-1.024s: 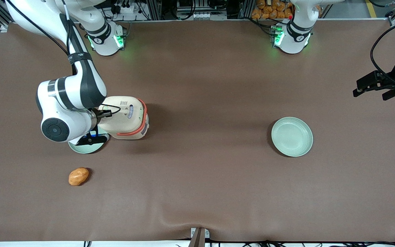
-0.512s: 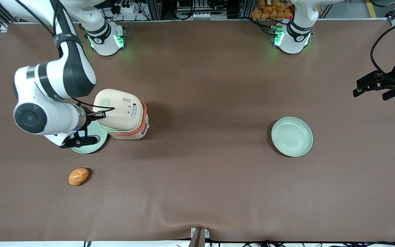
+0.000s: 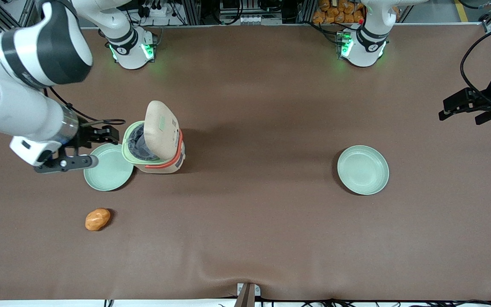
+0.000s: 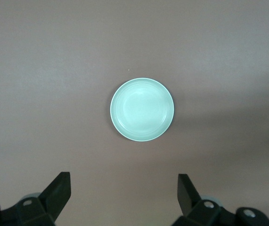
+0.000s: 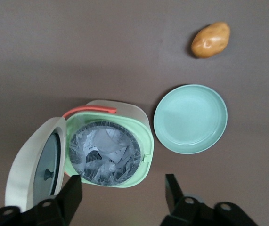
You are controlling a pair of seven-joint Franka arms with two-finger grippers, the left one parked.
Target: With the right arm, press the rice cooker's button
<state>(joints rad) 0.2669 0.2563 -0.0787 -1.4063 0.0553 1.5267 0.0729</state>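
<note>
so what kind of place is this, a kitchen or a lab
Probably a robotics lab: a brown-covered table with arm bases bolted on, cable racks along its edge. The open gripper hangs beside an open rice cooker, near a potato.

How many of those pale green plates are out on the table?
2. One plate sits beside the open rice cooker, just under the gripper, which is open. The other plate lies toward the parked arm's end.

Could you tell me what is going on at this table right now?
The right arm has been working on the rice cooker, whose lid now stands open, showing crumpled plastic in the pot. The gripper is open and empty, raised beside the cooker, above a green plate that lies next to it. A potato lies nearer the front camera. Another plate lies toward the parked arm's end.
</note>
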